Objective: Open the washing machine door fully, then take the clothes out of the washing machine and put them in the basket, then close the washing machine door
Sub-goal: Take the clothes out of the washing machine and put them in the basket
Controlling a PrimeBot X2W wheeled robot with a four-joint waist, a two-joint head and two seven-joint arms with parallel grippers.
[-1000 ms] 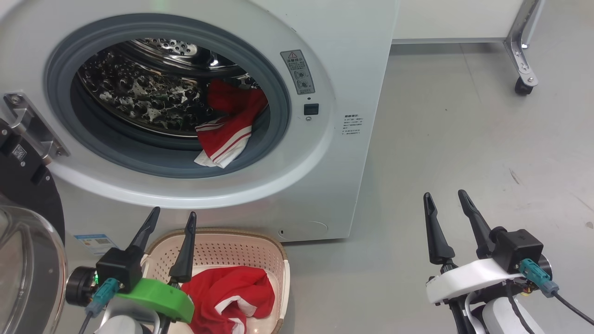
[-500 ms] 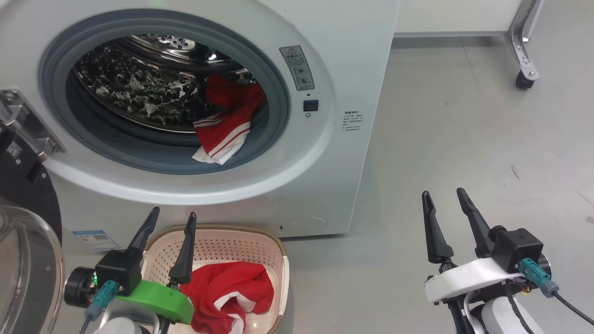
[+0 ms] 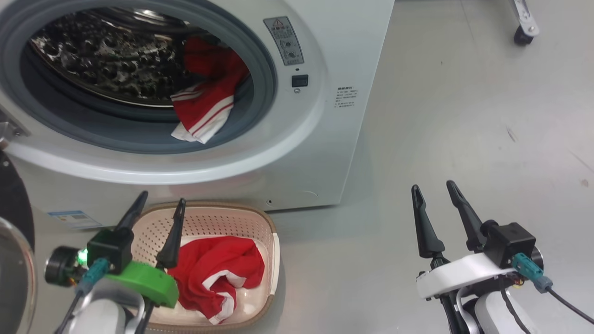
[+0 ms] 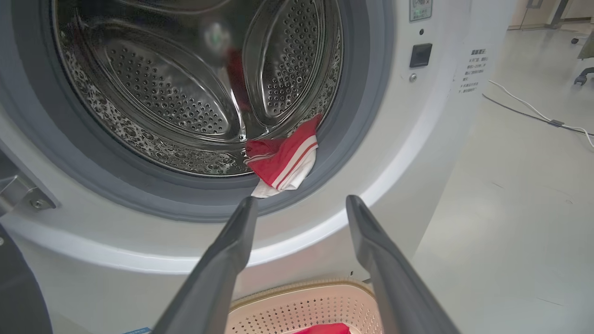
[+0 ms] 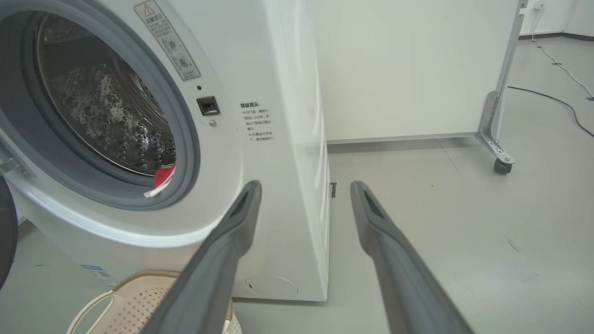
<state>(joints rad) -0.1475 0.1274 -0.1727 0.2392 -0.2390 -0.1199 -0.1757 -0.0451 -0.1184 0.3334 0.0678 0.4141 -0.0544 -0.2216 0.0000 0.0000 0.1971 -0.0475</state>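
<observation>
Head view. Washer (image 3: pixel 325 139) fills the upper left, with its door (image 3: pixel 11 260) swung open at the left edge. Striped piece (image 3: pixel 204 102) of clothes hangs over the grey seal (image 3: pixel 116 137), right of centre in the opening. Basket (image 3: pixel 274 250) sits on the floor (image 3: pixel 464 116) at lower left, just before the washer; second piece (image 3: pixel 218 273) lies in it. Left gripper (image 3: pixel 162 198) is over the basket's left end, fingers apart, empty. Right gripper (image 3: pixel 432 185) is at lower right above the floor, fingers apart, empty.

Left wrist view. Left gripper (image 4: pixel 301 198) spread, tips below the striped piece (image 4: pixel 283 162), not touching. Basket (image 4: pixel 301 306) at bottom edge.

Right wrist view. Right gripper (image 5: pixel 306 183) spread, pointing at the front corner of the washer (image 5: pixel 278 139). Striped piece (image 5: pixel 162 178) centre left, basket (image 5: pixel 134 297) lower left.
</observation>
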